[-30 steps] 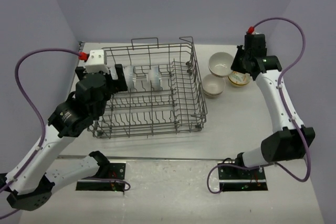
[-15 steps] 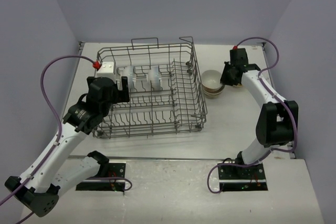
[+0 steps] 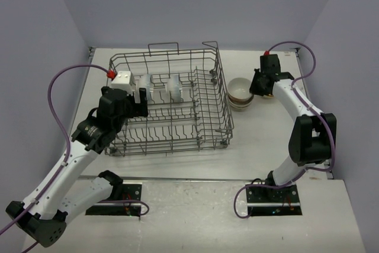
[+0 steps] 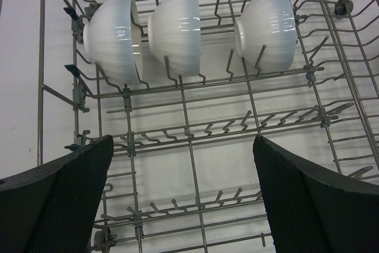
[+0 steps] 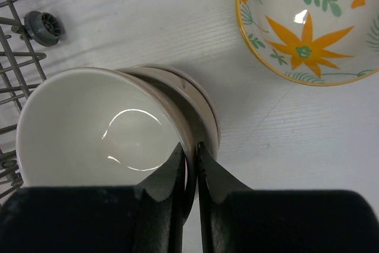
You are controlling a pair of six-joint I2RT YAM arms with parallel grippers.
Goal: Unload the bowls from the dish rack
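The dish rack (image 3: 224, 96) holds three white bowls (image 4: 177, 31) on edge in its far row. The left fingers (image 4: 65, 199) are spread above them, empty. Right of the rack, the right fingers (image 5: 160, 191) pinch the top stacked bowl (image 5: 89, 117) by its rim. Risk: withdrawing unreleased would topple the stack. A second ago that bowl was unstacked.

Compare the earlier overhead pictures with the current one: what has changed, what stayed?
The right claw carried the tan-brown ceramic bowl down and leftward, nesting it in the matching bowl beside the grey wire dish rack; it still pinches the rim. The open left claw edged rightward over the rack toward three white ceramic bowls. Those bowls, the rack and the yellow-floral bowl stayed put.
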